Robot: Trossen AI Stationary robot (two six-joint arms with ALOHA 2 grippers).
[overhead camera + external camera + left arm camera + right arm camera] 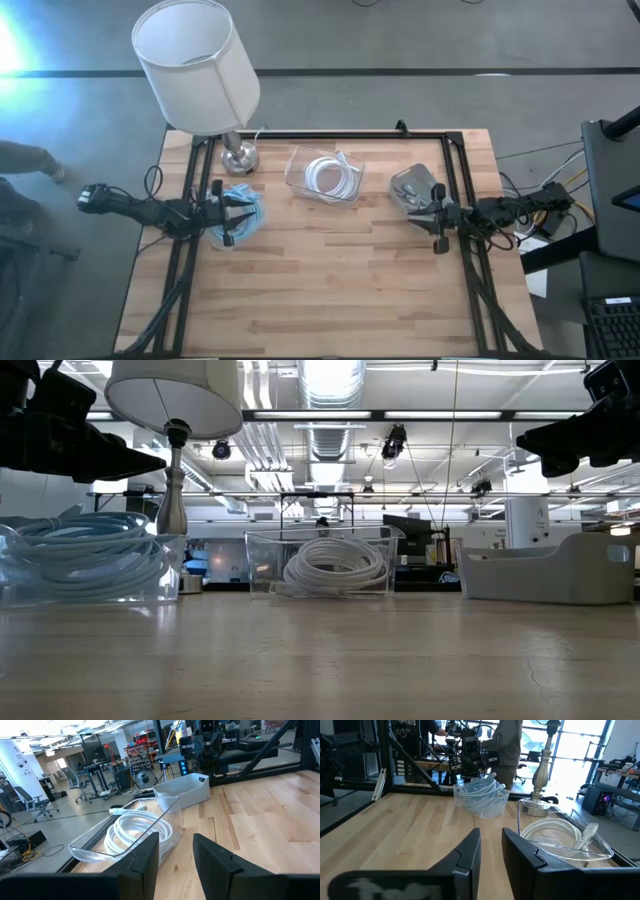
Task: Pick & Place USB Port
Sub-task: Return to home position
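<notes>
High view: left gripper [228, 215] over the light blue cable coil [252, 212] at left, right gripper [432, 213] just beside the gray bin [545, 572] at right, both with fingers narrowly apart and empty; both arms are at rest, already well clear above the table

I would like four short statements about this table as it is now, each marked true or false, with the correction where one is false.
1. A coiled white cable lies in the middle clear bin. True.
2. The lamp stands at the right edge of the table. False: it stands at the back left corner.
3. The left end effector grips a light blue cable. False: it is open and empty, above the bin of light blue cables.
4. The gray bin stands on the right arm's side, close to the right end effector. True.
</notes>
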